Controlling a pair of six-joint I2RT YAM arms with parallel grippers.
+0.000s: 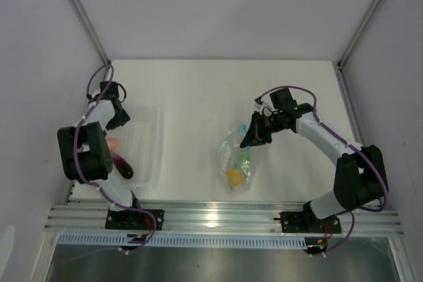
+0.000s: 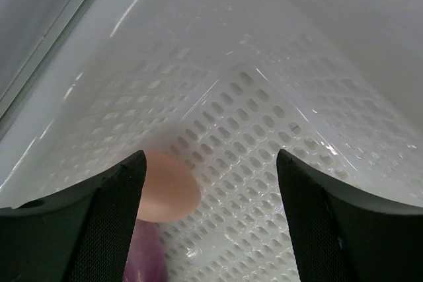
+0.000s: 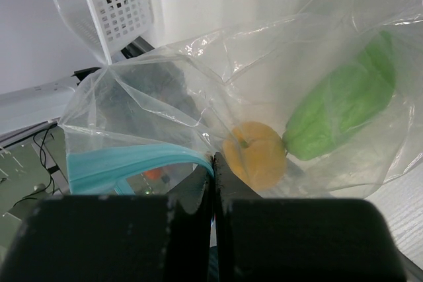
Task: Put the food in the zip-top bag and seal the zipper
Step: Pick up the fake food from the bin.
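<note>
Blue zipper (image 3: 125, 163) of the bag (image 1: 236, 163), nr front edge, is pinched by the right claw (image 3: 213, 170), likely so the mouth is held open; yellow pc (image 3: 254, 155) & green pc (image 3: 344, 107) lie inside. The left claw (image 2: 210, 163), spread apart, is poised over the pink pc (image 2: 168, 195) in the left-edge basket (image 2: 297, 97).

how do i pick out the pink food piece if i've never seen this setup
Look to the white basket with holes on the left side of the table, under the left arm. The pink piece lies inside it, round and smooth; the purple piece beside it is darker and longer.
</note>
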